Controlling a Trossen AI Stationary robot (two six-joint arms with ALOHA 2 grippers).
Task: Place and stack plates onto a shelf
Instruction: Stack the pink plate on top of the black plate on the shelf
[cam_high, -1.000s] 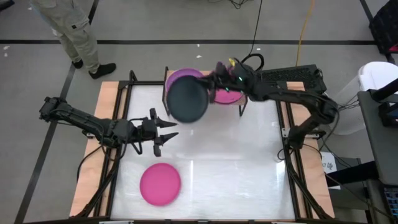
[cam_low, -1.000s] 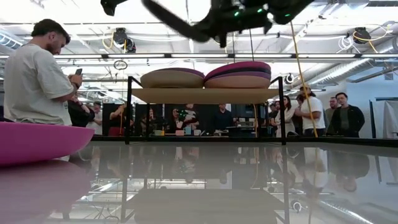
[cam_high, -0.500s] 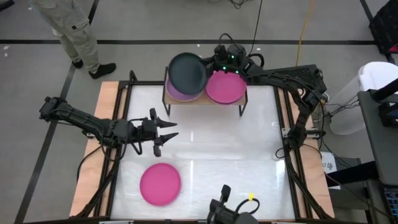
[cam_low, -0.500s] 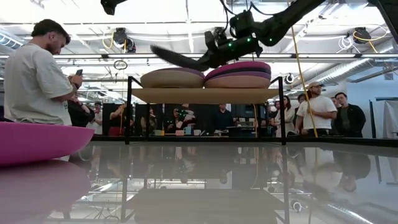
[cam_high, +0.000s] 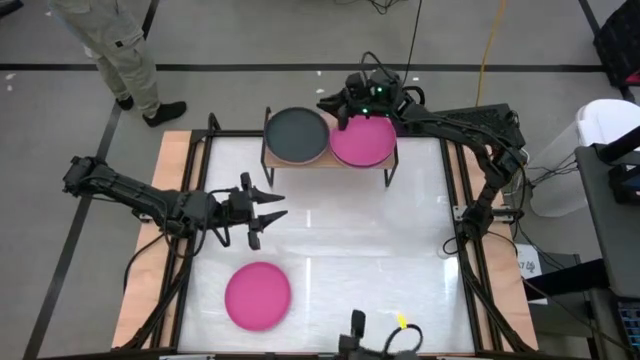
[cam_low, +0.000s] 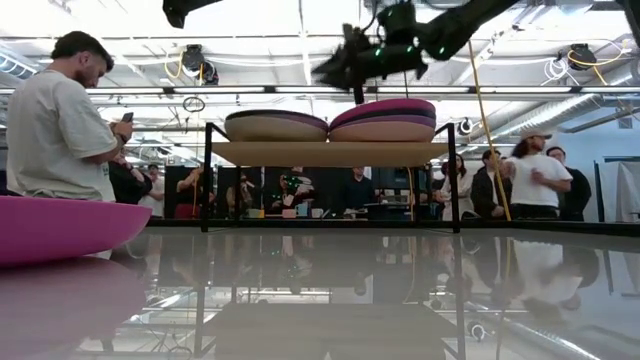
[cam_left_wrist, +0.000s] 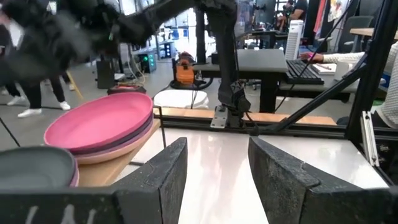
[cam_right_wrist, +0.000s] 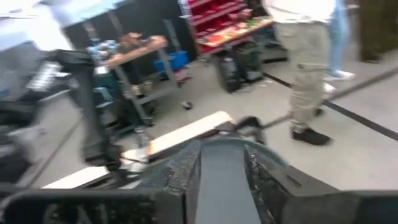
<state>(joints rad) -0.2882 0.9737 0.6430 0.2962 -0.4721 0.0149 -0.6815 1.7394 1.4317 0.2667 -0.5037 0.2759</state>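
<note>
White, glossy tabletop (cam_high: 350, 250) framed by wooden side strips (cam_high: 145, 240) and black rails. Beyond the far left corner, a person (cam_high: 115, 45) standing on grey floor; seen level across the table as a figure in a pale shirt (cam_low: 55, 115) looking down at a phone. Behind the table, an open hall with ceiling lights and a loose group of onlookers (cam_low: 510, 175).

At left-centre of the table, left gripper (cam_high: 268, 207) hovering with fingers partly open, empty, pointing right. Near left, a hot pink plate (cam_high: 257, 296) lying flat on the tabletop, well apart from everything else.

At the far edge, the shelf (cam_high: 383, 166) on thin black legs, carrying two stacks side by side. Left stack topped by a black plate (cam_high: 296, 134), lying flat. Right stack topped by another hot pink plate (cam_high: 362, 141), with a purple one and a paler one beneath it in the low view (cam_low: 385, 118).

Above the far edge of the shelf, between the two stacks, right gripper (cam_high: 335, 104); fingers parted and holding nothing.

Against half a second earlier: black plate no longer tilted in the right gripper's grasp above the left stack, now released and resting level on it, covering the purple plate seen there before. Right gripper drawn back from the plate. Left arm and near pink plate unchanged.
</note>
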